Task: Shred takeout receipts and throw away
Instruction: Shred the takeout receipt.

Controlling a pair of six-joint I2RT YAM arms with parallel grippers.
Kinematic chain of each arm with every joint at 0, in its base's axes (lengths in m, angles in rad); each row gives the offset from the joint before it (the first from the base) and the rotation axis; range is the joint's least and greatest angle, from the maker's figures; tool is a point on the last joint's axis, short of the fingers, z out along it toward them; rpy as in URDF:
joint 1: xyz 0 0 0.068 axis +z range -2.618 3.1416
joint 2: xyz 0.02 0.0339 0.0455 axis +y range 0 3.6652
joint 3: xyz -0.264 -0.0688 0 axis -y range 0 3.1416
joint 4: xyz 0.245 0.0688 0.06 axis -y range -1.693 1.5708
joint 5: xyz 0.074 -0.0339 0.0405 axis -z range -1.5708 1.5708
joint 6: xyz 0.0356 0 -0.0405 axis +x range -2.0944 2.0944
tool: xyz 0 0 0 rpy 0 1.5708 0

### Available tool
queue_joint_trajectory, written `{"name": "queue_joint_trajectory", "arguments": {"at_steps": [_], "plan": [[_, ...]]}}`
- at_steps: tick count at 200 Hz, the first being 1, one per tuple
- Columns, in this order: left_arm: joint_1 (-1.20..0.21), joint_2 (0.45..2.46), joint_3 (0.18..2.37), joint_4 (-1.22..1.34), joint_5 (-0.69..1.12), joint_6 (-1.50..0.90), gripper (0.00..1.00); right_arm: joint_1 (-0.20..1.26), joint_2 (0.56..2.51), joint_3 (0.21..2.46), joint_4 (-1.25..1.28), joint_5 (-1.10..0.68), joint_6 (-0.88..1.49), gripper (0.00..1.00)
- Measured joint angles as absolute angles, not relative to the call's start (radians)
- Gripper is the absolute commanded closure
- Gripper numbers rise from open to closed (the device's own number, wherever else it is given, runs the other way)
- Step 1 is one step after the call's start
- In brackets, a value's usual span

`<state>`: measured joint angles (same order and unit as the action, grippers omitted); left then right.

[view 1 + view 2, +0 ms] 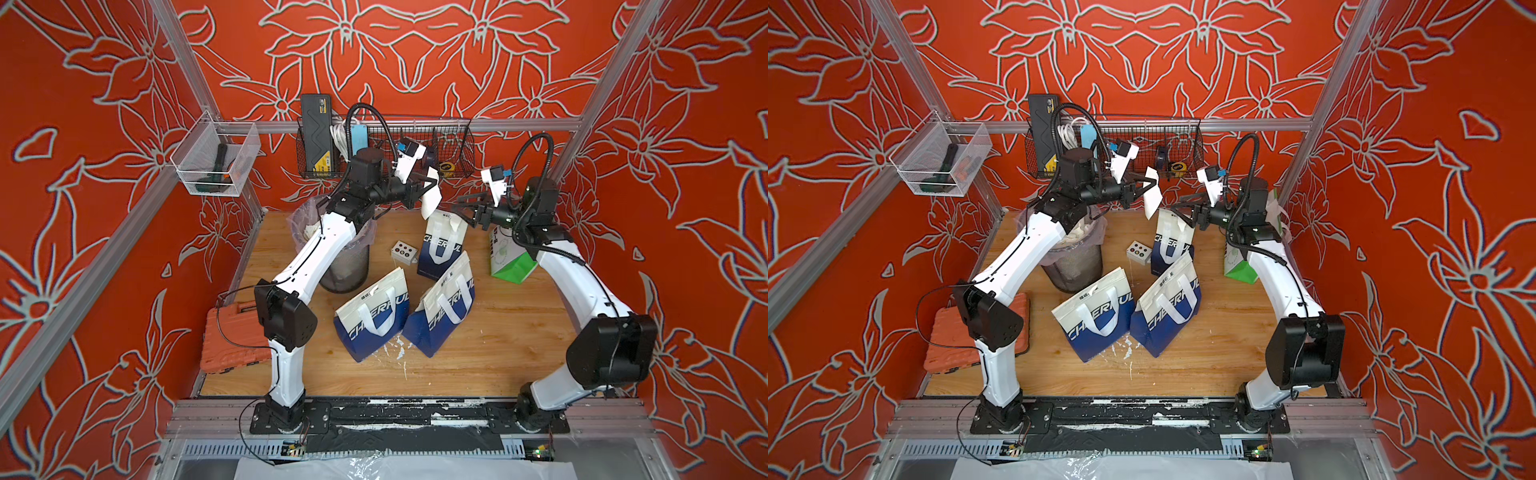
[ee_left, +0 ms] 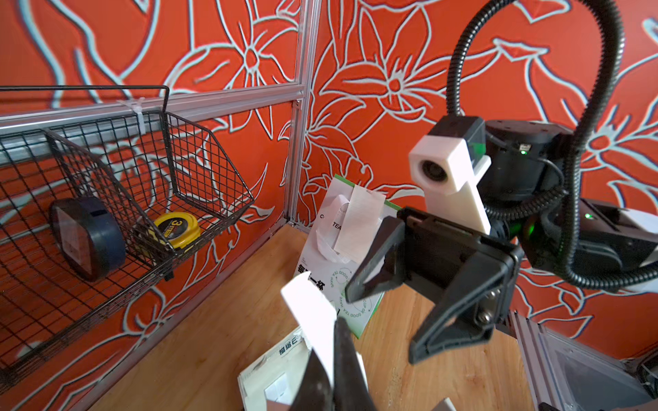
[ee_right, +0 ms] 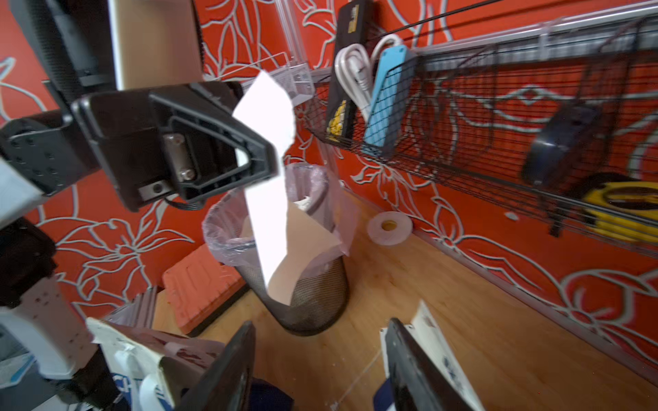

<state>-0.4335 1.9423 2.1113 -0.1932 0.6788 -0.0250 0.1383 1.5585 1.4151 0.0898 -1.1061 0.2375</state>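
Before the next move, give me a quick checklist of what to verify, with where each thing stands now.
1. Left gripper shut on the receipt: ok.
2. Right gripper open and empty: ok.
3. Receipt apart from the right gripper: ok.
4. Receipt above the bin: not ok. In both top views it hangs over a blue-and-white bag, beside the bin.
5. Room in the bin: cannot tell. Paper already sticks out of it.
6. No receipts left: not ok. A slip sits on the green bag.
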Motion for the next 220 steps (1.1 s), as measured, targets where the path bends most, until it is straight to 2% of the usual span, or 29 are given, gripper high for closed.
{"name": "queue_joint_trajectory", "arguments": {"at_steps": [40, 71, 127, 173, 220], "plan": [[-0.418, 1.906, 2.040, -0.170, 0.715, -0.053, 1.00, 0.246, 1.571, 1.400, 0.208, -1.132, 0.344, 0.35], [-0.410, 1.875, 1.995, -0.154, 0.724, -0.067, 1.00, 0.300, 1.636, 1.458, 0.302, -1.134, 0.419, 0.46], [-0.379, 1.802, 1.928, -0.117, 0.740, -0.094, 1.00, 0.333, 1.729, 1.536, 0.365, -1.134, 0.498, 1.00], [-0.367, 1.773, 1.911, -0.145, 0.713, -0.064, 1.00, 0.348, 1.723, 1.563, 0.294, -1.102, 0.416, 1.00], [-0.368, 1.772, 1.955, -0.292, 0.627, 0.044, 1.00, 0.408, 1.674, 1.659, -0.064, -0.899, 0.019, 1.00]]}}
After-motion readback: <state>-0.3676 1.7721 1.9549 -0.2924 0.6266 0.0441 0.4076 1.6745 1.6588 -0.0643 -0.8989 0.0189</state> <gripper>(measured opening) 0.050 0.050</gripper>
